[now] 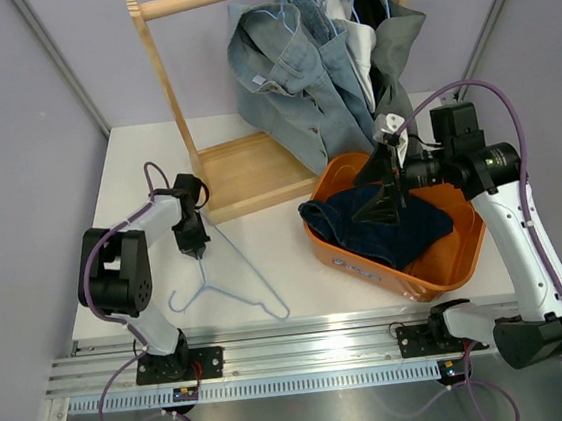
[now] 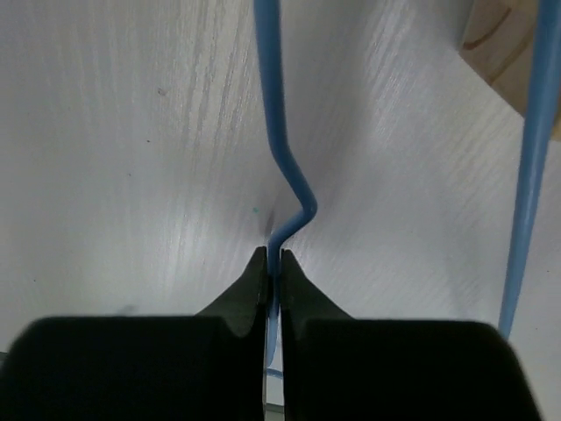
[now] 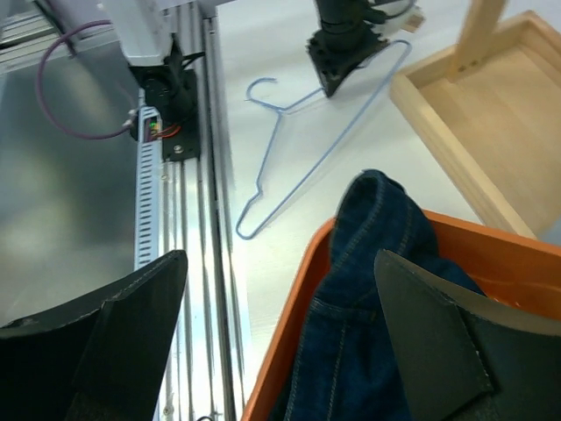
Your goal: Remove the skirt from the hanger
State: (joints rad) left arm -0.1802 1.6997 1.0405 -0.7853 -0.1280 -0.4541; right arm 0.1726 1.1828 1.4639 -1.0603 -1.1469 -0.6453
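On table (image 2: 131, 158), L gripper (image 2: 273, 259) pinches hanger (image 2: 270, 88); R gripper (image 3: 279, 263) wide open over skirt (image 3: 377, 237).

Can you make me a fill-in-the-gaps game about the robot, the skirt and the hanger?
1. The dark blue skirt lies in the ____ tub.
2. The pale-blue hanger rests on the white ____.
3. The left gripper has its jaws shut on the ____.
4. The right gripper, above the skirt, has its jaws ____.

Missing words: orange, table, hanger, open.
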